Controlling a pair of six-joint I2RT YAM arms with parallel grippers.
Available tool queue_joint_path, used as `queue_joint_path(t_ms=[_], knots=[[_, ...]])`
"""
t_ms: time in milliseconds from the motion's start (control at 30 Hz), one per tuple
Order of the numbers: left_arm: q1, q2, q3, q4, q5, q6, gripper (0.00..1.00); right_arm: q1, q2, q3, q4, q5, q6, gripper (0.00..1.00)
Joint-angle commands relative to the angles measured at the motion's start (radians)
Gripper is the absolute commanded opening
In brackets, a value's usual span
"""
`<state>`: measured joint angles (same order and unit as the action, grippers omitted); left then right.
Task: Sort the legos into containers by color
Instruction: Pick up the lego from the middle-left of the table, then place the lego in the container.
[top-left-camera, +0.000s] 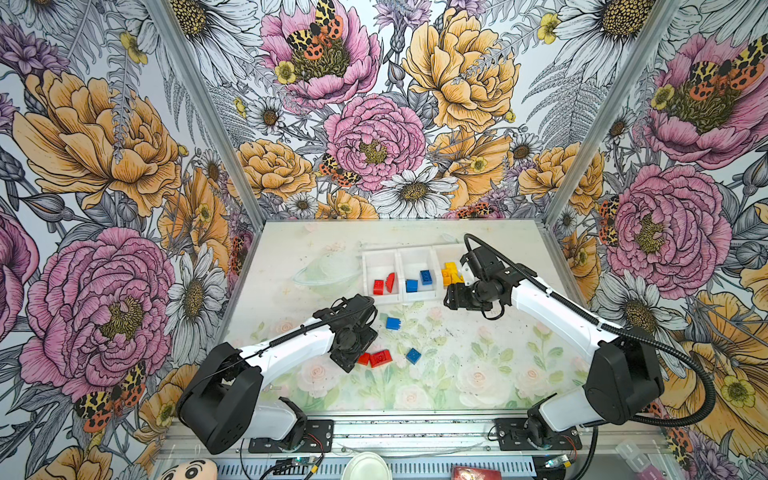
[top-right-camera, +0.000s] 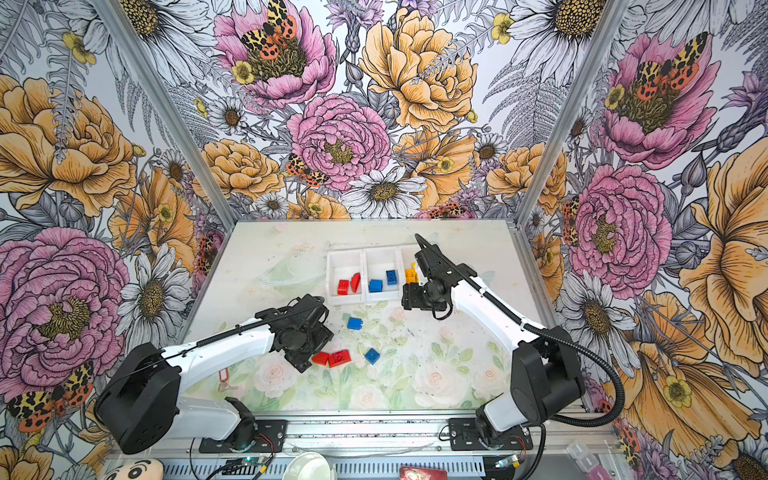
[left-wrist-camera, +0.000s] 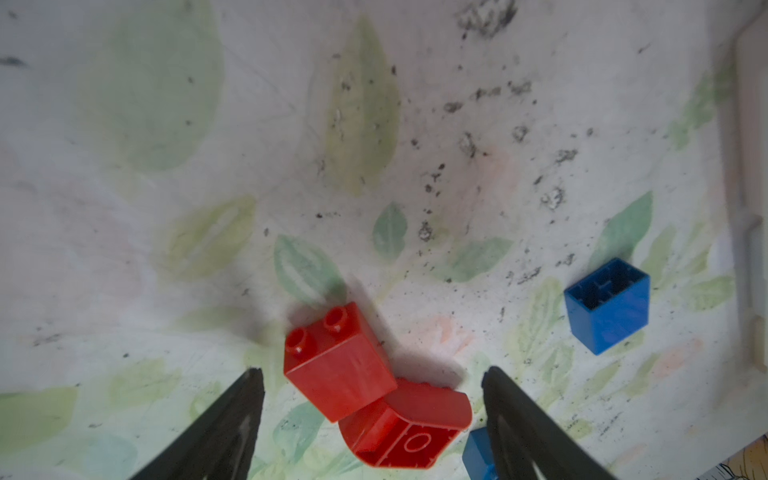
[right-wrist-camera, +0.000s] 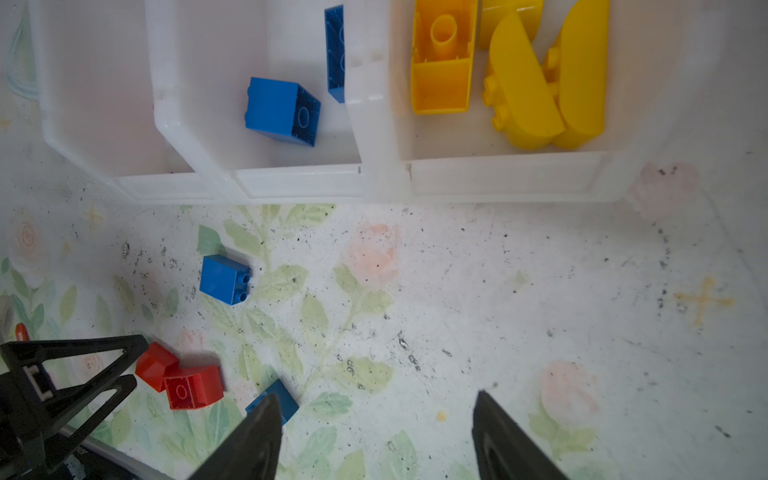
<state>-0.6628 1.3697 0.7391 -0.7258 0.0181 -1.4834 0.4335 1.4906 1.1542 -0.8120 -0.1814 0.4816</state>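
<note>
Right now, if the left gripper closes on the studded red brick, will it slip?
Probably rigid: the studded brick looks like hard plastic. Its glossy slope may slip. It seems to touch the other red brick, likely nudging it.

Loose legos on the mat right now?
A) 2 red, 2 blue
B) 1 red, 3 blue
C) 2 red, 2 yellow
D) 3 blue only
A: a red brick touches a second red brick, while a blue brick and another blue brick lie apart. The yellow bricks are all in a bin.
</note>
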Motion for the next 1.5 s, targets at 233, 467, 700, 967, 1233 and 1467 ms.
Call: queue_joint_path(t_ms=[233, 467, 700, 967, 1233, 1467], knots=[[-0.026, 0.039, -0.033, 0.020, -0.006, -0.118, 0.77, -0.001, -0.024, -0.005, 0.003, -0.004, 0.009, 0.74], [-0.031, 0.074, -0.014, 0.020, -0.010, -0.124, 0.66, -0.007, -0.032, -0.008, 0.002, -0.003, 0.010, 0.74], [-0.037, 0.074, -0.015, 0.020, -0.010, -0.132, 0.48, -0.011, -0.036, -0.016, 0.002, -0.003, 0.014, 0.75], [-0.041, 0.031, -0.030, 0.019, -0.041, -0.143, 0.39, -0.013, -0.049, -0.023, 0.003, 0.000, 0.015, 0.75], [-0.020, -0.081, -0.015, -0.021, -0.140, -0.094, 0.32, -0.013, -0.077, -0.048, 0.004, 0.006, 0.029, 0.75], [0.022, -0.076, 0.183, -0.094, -0.274, 0.142, 0.32, -0.012, -0.096, -0.068, 0.006, 0.010, 0.037, 0.75]])
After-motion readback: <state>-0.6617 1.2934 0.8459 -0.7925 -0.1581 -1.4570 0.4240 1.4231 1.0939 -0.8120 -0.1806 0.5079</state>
